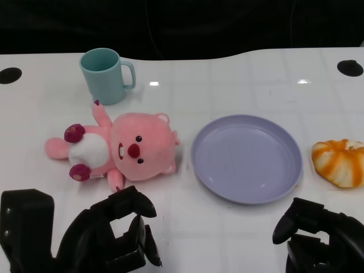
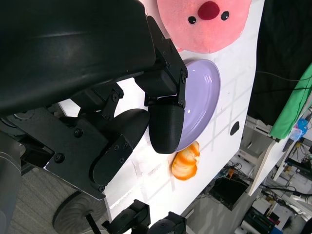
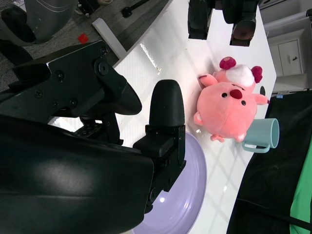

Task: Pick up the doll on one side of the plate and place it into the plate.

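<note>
My right hand [image 1: 318,236] is cut off by head view's lower edge. Orange-white thing [image 1: 339,161] clipped at right edge, can't tell what it is

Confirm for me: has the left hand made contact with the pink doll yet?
Apart. In the head view the left hand's edge meets the pink doll's, but the hand hovers well above the table; the hand holds nothing.

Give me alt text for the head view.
A pink doll lies on a white table beside an empty purple plate. A teal mug stands behind the doll, an orange-and-white toy sits past the plate, and both black hands hover near the front edge, holding nothing.
</note>
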`<state>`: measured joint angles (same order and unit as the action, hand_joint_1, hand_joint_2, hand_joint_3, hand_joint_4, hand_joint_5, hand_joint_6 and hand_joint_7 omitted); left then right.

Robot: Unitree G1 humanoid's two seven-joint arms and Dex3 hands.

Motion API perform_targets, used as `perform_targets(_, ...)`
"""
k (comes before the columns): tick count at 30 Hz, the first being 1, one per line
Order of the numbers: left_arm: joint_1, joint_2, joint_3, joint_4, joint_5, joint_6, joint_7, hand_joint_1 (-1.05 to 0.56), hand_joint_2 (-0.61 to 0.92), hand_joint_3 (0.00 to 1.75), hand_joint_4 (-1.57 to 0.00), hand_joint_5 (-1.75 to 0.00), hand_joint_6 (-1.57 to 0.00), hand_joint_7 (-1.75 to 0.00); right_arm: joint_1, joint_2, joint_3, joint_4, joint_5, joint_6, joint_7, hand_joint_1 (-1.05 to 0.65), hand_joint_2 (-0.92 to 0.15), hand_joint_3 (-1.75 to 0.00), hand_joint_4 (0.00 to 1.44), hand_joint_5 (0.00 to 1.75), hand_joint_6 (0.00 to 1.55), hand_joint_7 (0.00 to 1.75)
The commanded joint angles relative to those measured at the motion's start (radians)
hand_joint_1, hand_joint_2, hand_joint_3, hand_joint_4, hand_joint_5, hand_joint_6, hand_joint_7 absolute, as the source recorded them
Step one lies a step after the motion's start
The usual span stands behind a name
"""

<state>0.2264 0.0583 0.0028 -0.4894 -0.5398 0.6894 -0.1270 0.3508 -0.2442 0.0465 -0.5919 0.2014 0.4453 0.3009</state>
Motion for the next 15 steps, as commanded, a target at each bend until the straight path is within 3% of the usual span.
perform_targets(1, -0.001, 0.008, 0.008, -0.007, 0.002, -0.018, -0.010, -0.12, 0.49, 1.36, -0.84, -1.69, -0.78, -1.55, -0.004, -0.005, -0.002, 0.009, 0.002, -0.013, 0.002, -0.02, -0.65, -1.21, 0.66, 1.75, 0.49, 1.61)
perform_targets(3, 0.002, 0.004, 0.008, -0.006, -0.001, -0.030, -0.016, -0.12, 0.51, 1.31, -0.87, -1.56, -0.84, -1.34, -0.005, -0.003, -0.001, 0.007, 0.001, -0.007, -0.001, -0.02, -0.66, -1.21, 0.66, 1.75, 0.49, 1.61)
perform_targets(6, 0.003, 0.003, 0.009, -0.010, -0.004, -0.040, -0.018, -0.14, 0.52, 1.26, -0.84, -1.48, -0.84, -1.17, -0.005, -0.002, 0.001, 0.003, 0.001, 0.000, -0.005, -0.02, -0.66, -1.20, 0.65, 1.75, 0.49, 1.60)
perform_targets(15, -0.014, -0.012, 0.033, -0.020, -0.017, -0.070, -0.016, -0.23, 0.48, 1.07, -0.69, -1.42, -0.72, -1.00, -0.008, 0.000, 0.005, 0.009, 0.002, -0.009, -0.003, -0.03, -0.66, -1.19, 0.66, 1.75, 0.48, 1.60)
